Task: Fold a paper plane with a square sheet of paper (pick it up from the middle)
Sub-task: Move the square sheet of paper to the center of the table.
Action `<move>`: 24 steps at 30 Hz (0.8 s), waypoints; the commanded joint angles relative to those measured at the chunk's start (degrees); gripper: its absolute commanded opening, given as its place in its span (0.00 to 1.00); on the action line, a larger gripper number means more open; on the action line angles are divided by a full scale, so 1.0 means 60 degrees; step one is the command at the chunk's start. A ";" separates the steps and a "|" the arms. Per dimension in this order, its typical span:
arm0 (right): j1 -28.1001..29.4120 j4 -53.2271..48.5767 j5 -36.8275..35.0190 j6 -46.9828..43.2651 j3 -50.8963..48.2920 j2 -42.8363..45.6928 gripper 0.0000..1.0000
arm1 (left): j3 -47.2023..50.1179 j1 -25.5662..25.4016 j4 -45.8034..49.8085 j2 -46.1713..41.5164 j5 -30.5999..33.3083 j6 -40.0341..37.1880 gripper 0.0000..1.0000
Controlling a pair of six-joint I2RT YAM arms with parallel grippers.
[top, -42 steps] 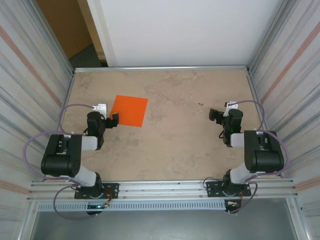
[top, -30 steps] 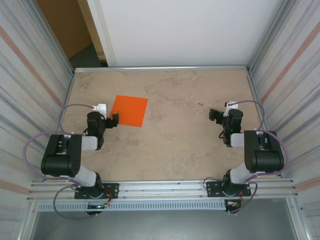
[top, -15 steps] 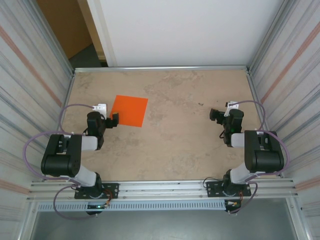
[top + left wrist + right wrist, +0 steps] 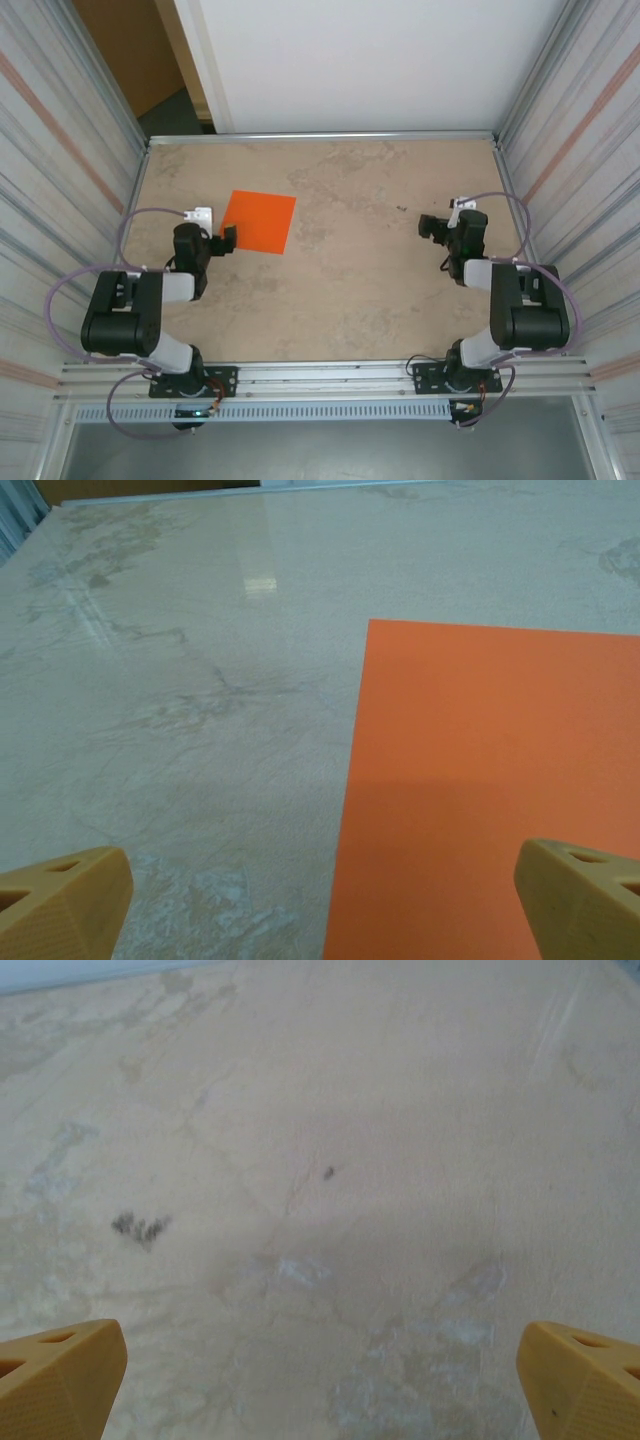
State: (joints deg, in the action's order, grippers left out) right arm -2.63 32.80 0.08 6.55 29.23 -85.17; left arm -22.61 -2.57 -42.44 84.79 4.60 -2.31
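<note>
One square sheet of paper (image 4: 259, 222), bright orange, lies on the table (image 4: 380, 190) toward its far left corner. There is one table. Two robot arms stand at its near edge, one by each near corner: the left arm (image 4: 125, 315) and the right arm (image 4: 525, 310). Each carries one gripper, two in all: the left gripper (image 4: 230, 238) and the right gripper (image 4: 428, 228). Each wrist view shows two tan fingertips (image 4: 60, 900) (image 4: 575, 1375), four altogether.
</note>
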 commanded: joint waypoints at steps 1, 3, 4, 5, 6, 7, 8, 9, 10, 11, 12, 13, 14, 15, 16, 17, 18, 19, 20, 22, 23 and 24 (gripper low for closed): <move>0.0107 -0.2162 -0.0563 0.0147 0.0891 0.0925 0.99 | -0.0437 0.0066 0.1092 -0.1129 0.0551 0.0218 0.99; 0.0220 -0.2923 -0.0895 0.0693 0.1183 0.1300 0.99 | -0.0886 0.0075 0.2568 -0.1825 0.0547 0.0476 0.99; 0.0294 -0.3327 -0.1063 0.0932 0.1363 0.1445 0.99 | -0.1087 0.0076 0.3086 -0.2103 0.0515 0.0715 0.99; 0.0430 -0.3882 -0.1380 0.1276 0.1642 0.1599 0.99 | -0.1317 0.0075 0.3777 -0.2388 0.0405 0.1021 0.99; 0.0587 -0.4769 -0.1634 0.1767 0.2066 0.1690 0.99 | -0.1630 0.0076 0.4407 -0.2636 0.0265 0.1435 0.99; 0.0668 -0.5643 -0.1521 0.2113 0.2517 0.1734 0.99 | -0.1924 0.0076 0.4979 -0.2834 0.0195 0.1997 0.99; 0.0735 -0.6528 -0.1216 0.2388 0.3040 0.1695 0.99 | -0.2277 0.0076 0.5861 -0.2989 0.0078 0.2605 0.99; 0.0881 -0.7083 -0.0972 0.2687 0.3389 0.1652 0.99 | -0.2606 0.0071 0.6476 -0.3054 -0.0172 0.3141 0.99; 0.1041 -0.7432 -0.0887 0.2890 0.3605 0.1608 0.99 | -0.2883 0.0076 0.6958 -0.3038 -0.0403 0.3530 0.99; 0.1243 -0.7784 -0.0813 0.3203 0.3816 0.1572 0.99 | -0.3199 0.0065 0.7457 -0.2944 -0.0849 0.3881 0.99; 0.1421 -0.8123 -0.0654 0.3563 0.3997 0.1509 0.99 | -0.3503 0.0076 0.7797 -0.2777 -0.1525 0.4044 0.99; 0.1527 -0.8338 -0.0291 0.3677 0.4145 0.1421 0.99 | -0.3735 0.0076 0.7980 -0.2602 -0.2106 0.4149 0.99; 0.1620 -0.8555 0.0147 0.3815 0.4299 0.1306 0.99 | -0.3951 0.0073 0.8136 -0.2370 -0.2746 0.4366 0.99; 0.1676 -0.8705 0.0456 0.3985 0.4437 0.1191 0.99 | -0.4138 0.0076 0.8205 -0.2164 -0.3280 0.4600 0.99; 0.1712 -0.8748 0.0872 0.4178 0.4516 0.1058 0.99 | -0.4275 0.0076 0.8163 -0.1929 -0.3820 0.4736 0.99; 0.1743 -0.8725 0.1305 0.4358 0.4570 0.0923 0.99 | -0.4390 0.0065 0.8098 -0.1698 -0.4320 0.4854 0.99; 0.1761 -0.8755 0.1627 0.4559 0.4654 0.0774 0.99 | -0.4506 0.0050 0.8112 -0.1502 -0.4516 0.5062 0.99; 0.1772 -0.8831 0.2013 0.4808 0.4796 0.0588 1.00 | -0.4659 0.0016 0.8207 -0.1270 -0.4615 0.5219 0.99; 0.1811 -0.8865 0.2362 0.5103 0.4911 0.0396 0.99 | -0.4818 -0.0022 0.8269 -0.1012 -0.4721 0.5305 0.98; 0.1945 -0.8665 0.3027 0.5630 0.5008 0.0065 0.96 | -0.5123 -0.0149 0.8357 -0.0453 -0.4834 0.5341 0.97; 0.2049 -0.8543 0.3286 0.5880 0.5050 -0.0072 0.94 | -0.5351 -0.0222 0.8452 -0.0101 -0.4835 0.5391 0.94; 0.2131 -0.8516 0.3426 0.6124 0.5101 -0.0197 0.92 | -0.5603 -0.0297 0.8577 0.0238 -0.4856 0.5386 0.93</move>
State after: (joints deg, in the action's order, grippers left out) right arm 8.67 -16.78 12.97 36.18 57.67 -84.58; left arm -52.16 -3.33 5.69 82.76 -20.05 27.29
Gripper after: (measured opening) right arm 0.937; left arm 0.938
